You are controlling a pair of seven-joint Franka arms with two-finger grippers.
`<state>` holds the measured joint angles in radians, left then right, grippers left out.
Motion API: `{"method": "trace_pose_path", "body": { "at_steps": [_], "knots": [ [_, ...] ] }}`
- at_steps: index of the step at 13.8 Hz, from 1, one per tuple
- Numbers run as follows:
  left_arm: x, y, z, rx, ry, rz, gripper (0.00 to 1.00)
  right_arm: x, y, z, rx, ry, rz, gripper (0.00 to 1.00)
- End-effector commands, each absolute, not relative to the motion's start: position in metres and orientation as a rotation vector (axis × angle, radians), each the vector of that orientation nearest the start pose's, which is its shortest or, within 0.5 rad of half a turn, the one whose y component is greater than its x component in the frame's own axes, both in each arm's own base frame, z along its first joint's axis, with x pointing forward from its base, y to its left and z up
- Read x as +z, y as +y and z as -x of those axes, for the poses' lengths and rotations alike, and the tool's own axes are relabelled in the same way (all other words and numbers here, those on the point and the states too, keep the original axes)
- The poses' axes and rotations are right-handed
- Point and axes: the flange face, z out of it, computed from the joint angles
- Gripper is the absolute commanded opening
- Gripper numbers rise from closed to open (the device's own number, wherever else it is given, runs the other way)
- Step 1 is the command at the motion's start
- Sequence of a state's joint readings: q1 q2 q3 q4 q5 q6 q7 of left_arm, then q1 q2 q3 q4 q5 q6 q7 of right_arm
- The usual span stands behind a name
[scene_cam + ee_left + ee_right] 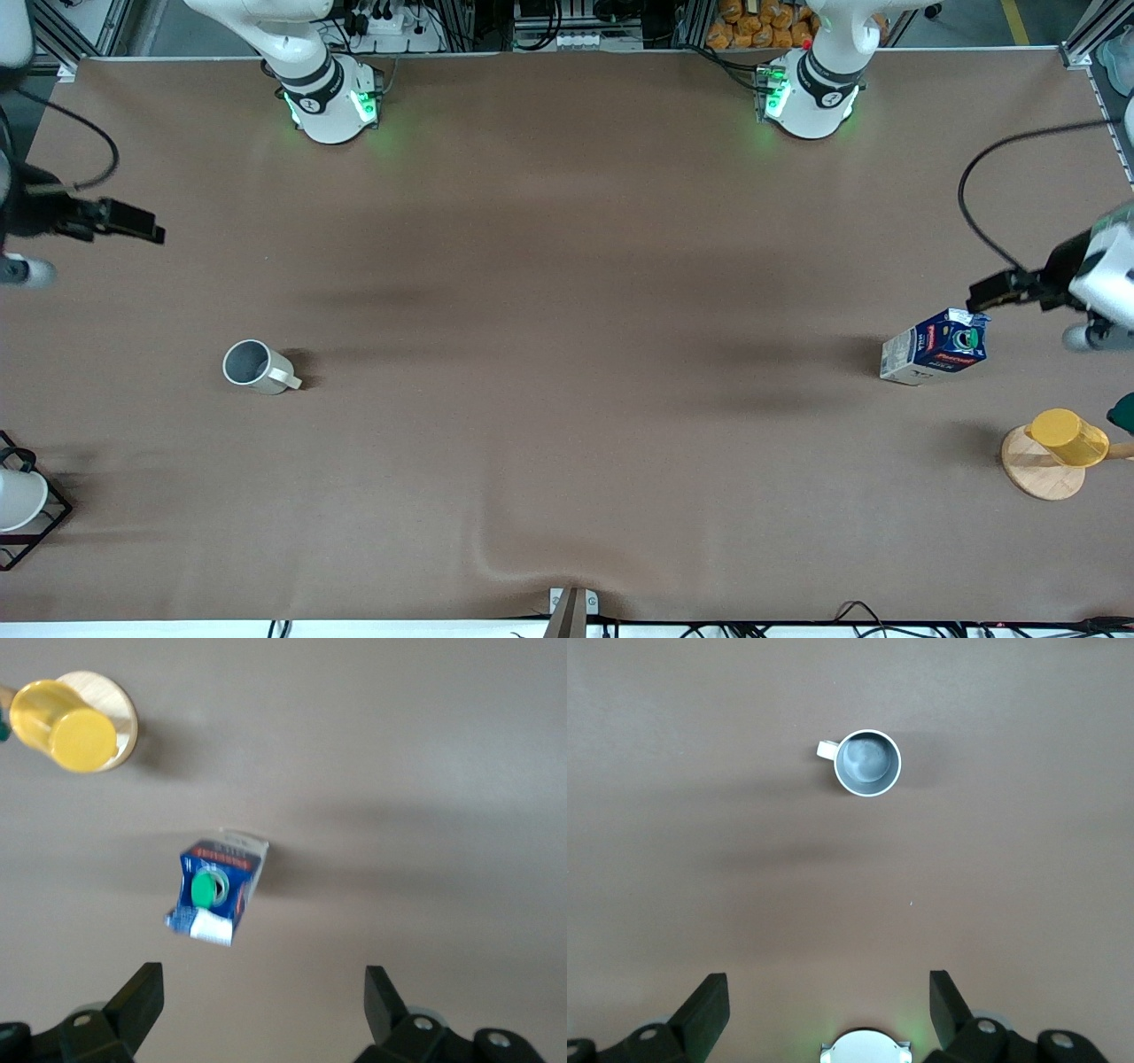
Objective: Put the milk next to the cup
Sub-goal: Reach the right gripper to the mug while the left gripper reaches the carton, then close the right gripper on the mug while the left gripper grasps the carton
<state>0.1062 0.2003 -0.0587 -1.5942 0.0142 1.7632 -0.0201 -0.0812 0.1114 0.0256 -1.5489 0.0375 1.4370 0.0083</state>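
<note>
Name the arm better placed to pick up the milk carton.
Left. Its open tool hangs up beside the upright dark-blue and white gable-top milk carton, at that arm's table end. The right tool, open too, hangs above the white ceramic mug.

Bare brown table [567, 354] stretching between mug [255, 366] and milk carton [934, 346], well apart, yellow cup on a wooden disc [1054, 447] near the carton (nearer the front camera), wire rack [27, 509] at the right arm's end, edge of view.
</note>
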Motion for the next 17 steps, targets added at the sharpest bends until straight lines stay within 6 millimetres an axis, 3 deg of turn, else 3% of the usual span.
{"method": "trace_pose_path", "body": {
  "at_steps": [1, 4, 6, 8, 9, 12, 14, 17],
  "knots": [
    [0.473, 0.054, -0.626, 0.043, -0.158, 3.118, 1.00, 0.499, -0.033, -0.603, 0.407, 0.086, 3.054, 1.00],
    [0.444, 0.051, -0.625, 0.012, -0.149, 3.120, 1.00, 0.423, -0.032, -0.629, 0.405, 0.087, 3.055, 1.00],
    [0.424, 0.052, -0.620, 0.050, -0.125, 3.122, 1.00, 0.356, -0.032, -0.640, 0.409, 0.085, 3.064, 1.00],
    [0.408, 0.052, -0.612, 0.100, -0.122, 3.119, 1.00, 0.303, -0.041, -0.653, 0.366, 0.110, 3.066, 1.00],
    [0.406, 0.053, -0.609, 0.113, -0.110, 3.104, 1.00, 0.291, -0.041, -0.655, 0.356, 0.116, 3.065, 1.00],
    [0.398, 0.056, -0.604, 0.115, -0.032, 3.020, 1.00, 0.283, -0.028, -0.642, 0.475, 0.085, 3.045, 1.00],
    [0.390, 0.058, -0.600, 0.134, -0.023, 3.009, 1.00, 0.283, -0.004, -0.638, 0.513, 0.026, 3.045, 1.00],
    [0.375, 0.065, -0.594, 0.130, -0.030, 3.010, 1.00, 0.276, 0.012, -0.628, 0.495, -0.046, 3.064, 1.00]
  ]
}}
